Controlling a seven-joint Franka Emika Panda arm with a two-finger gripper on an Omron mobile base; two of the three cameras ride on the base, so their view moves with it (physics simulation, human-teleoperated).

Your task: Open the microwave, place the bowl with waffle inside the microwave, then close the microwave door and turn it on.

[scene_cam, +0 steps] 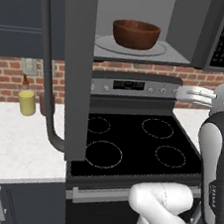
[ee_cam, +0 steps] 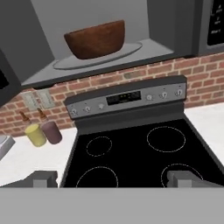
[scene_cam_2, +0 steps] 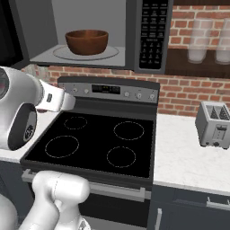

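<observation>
The microwave (scene_cam: 188, 24) hangs above the stove with its door (scene_cam: 72, 69) swung wide to the left, the bar handle (scene_cam: 48, 75) facing me. Inside, the reddish-brown bowl (scene_cam: 135, 34) (scene_cam_2: 86, 42) (ee_cam: 96, 39) stands upright on the round turntable (scene_cam_2: 112, 53). The waffle is hidden below the bowl's rim. The black keypad (scene_cam_2: 150, 31) is on the microwave's right side. My gripper (ee_cam: 113, 179) is open with nothing between its fingertips (ee_cam: 183, 178). It hovers over the front of the stove, well below and back from the bowl. The white hand (scene_cam: 193, 95) (scene_cam_2: 56, 101) shows at stove-panel height.
A black cooktop (scene_cam_2: 94, 141) with several burner rings lies under the microwave. A yellow bottle (scene_cam: 27, 102) and a dark bottle (ee_cam: 52, 132) stand on the left counter (scene_cam: 9, 145). A silver toaster (scene_cam_2: 213, 125) stands on the right counter, with glasses (scene_cam_2: 197, 42) on a shelf above it.
</observation>
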